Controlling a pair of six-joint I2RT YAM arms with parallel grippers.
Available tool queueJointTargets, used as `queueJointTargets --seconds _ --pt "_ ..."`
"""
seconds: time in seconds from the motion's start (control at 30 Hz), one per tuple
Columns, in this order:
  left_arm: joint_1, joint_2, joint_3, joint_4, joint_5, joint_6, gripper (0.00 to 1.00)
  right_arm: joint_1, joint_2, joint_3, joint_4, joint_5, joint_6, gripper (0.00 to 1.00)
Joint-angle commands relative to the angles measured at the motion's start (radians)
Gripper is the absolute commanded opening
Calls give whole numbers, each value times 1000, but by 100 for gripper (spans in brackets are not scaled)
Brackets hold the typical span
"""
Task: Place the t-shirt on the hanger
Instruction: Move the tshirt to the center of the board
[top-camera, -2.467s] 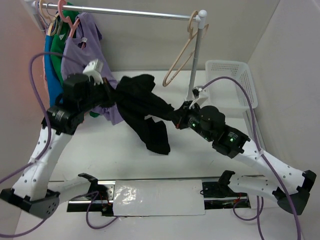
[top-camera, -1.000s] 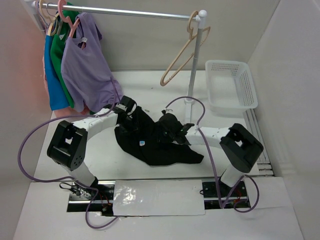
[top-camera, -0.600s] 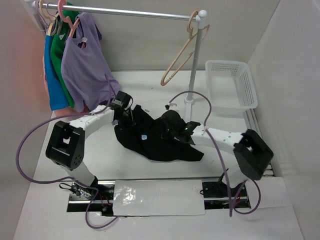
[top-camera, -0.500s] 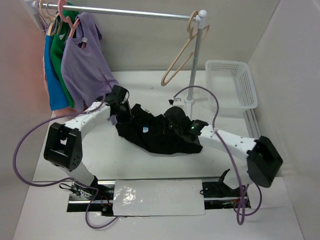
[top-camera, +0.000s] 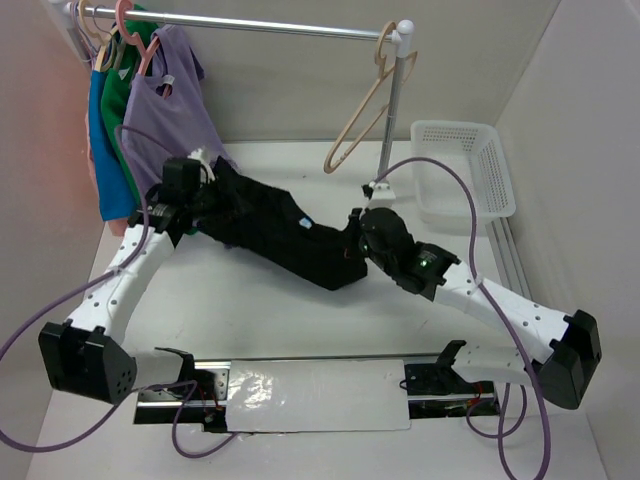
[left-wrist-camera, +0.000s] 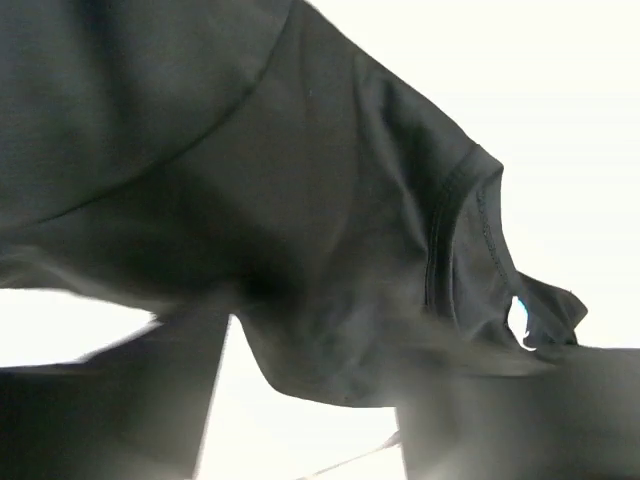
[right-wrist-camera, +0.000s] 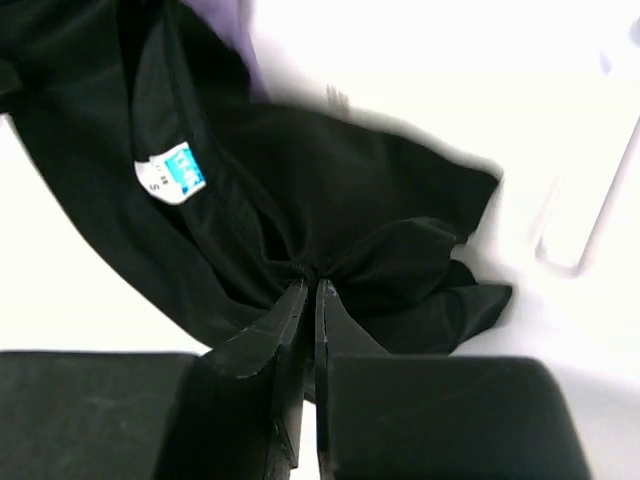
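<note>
- Both arms have drawn apart in the last half second. The t-shirt, then a crumpled heap, is now pulled into a long band between them.
- Right gripper: jaws nearly closed, pinching a gathered fold of black cloth that fans out from the tips. In the overhead view this gripper sits near the foot of the rail post.
- Left gripper: well away from the post, beside the lilac top. Its wrist view is blurred. The fingers look somewhat apart with a wad of fabric bulging between them, and the shirt's end rides up at it, but it is opening to let go.
- The shirt is thin, soft and light. It sags in the middle and will fold wherever it is unsupported.
- A collar seam and the neck label are in view. Better holds would be the two shoulders either side of the neck, so that the opening spreads.
- The tan hanger hangs from the rail's end by the post, above and behind the right gripper, clear of the shirt.
- A white basket stands beyond the post.
</note>
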Motion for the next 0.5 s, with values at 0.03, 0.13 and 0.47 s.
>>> queueJointTargets --seconds 0.03,0.13,0.47 --pt "-2 115 -132 -31 109 56 87 47 -4 -175 0 -13 50 16" --pt "-23 142 -123 -43 109 65 87 56 38 -221 0 -13 87 36" --pt "-218 301 11 -63 -1 73 85 67 75 -247 -52 1 150 77"
